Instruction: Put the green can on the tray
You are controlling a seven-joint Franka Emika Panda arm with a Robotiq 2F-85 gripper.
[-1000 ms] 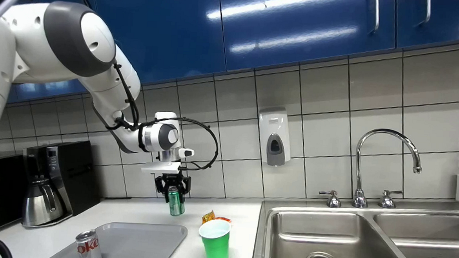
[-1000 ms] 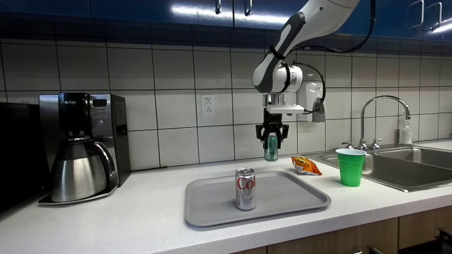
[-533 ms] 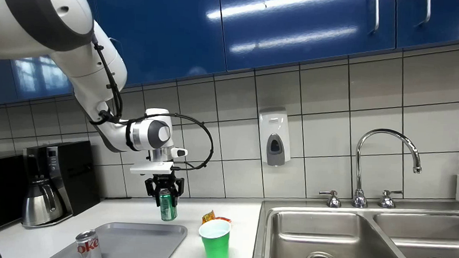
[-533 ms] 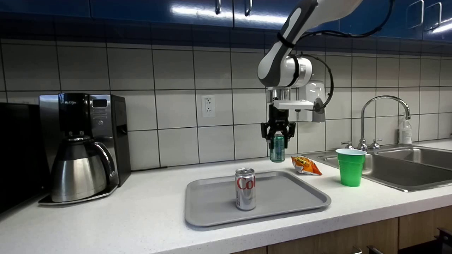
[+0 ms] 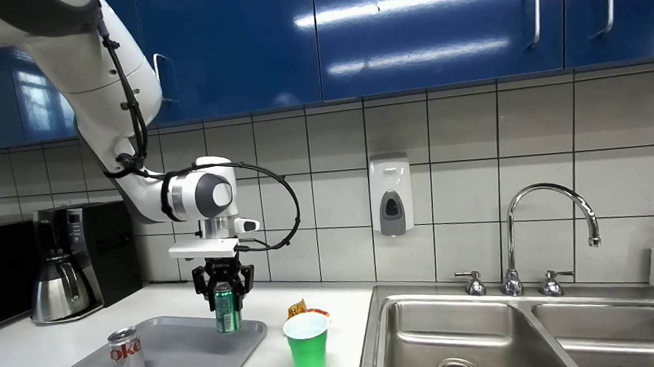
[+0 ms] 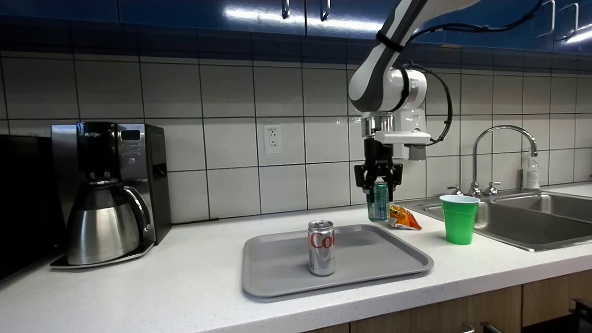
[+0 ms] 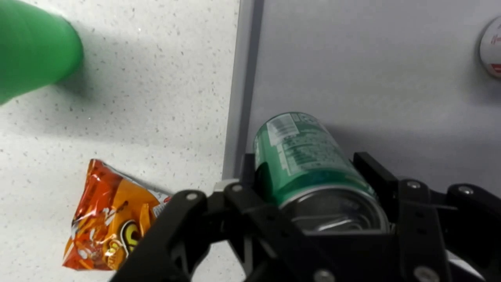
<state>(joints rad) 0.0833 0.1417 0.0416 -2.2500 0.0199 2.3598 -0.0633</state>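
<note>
The green can [image 5: 227, 319] hangs roughly upright in my gripper [image 5: 224, 305], held in the air near the tray's back corner. In an exterior view the can [image 6: 380, 209] shows just above the back rim of the grey tray [image 6: 365, 259], with my gripper [image 6: 380, 198] around its upper part. In the wrist view the fingers of my gripper [image 7: 304, 156] are closed on both sides of the green can [image 7: 303, 147]. Below it lies the tray [image 7: 352, 78], its side edge just left of the can. The tray also shows in an exterior view [image 5: 201, 345].
A red-and-silver can [image 6: 321, 249] stands on the tray. An orange snack bag [image 6: 404, 217] and a bright green cup [image 6: 459, 219] stand beside the tray, toward the sink [image 6: 518, 226]. A coffee maker [image 6: 111, 194] stands on the tray's opposite side.
My gripper has carried the green can from behind the tray toward the tray's back corner: leftward and lower in an exterior view, rightward in an exterior view. The other objects have not moved.
</note>
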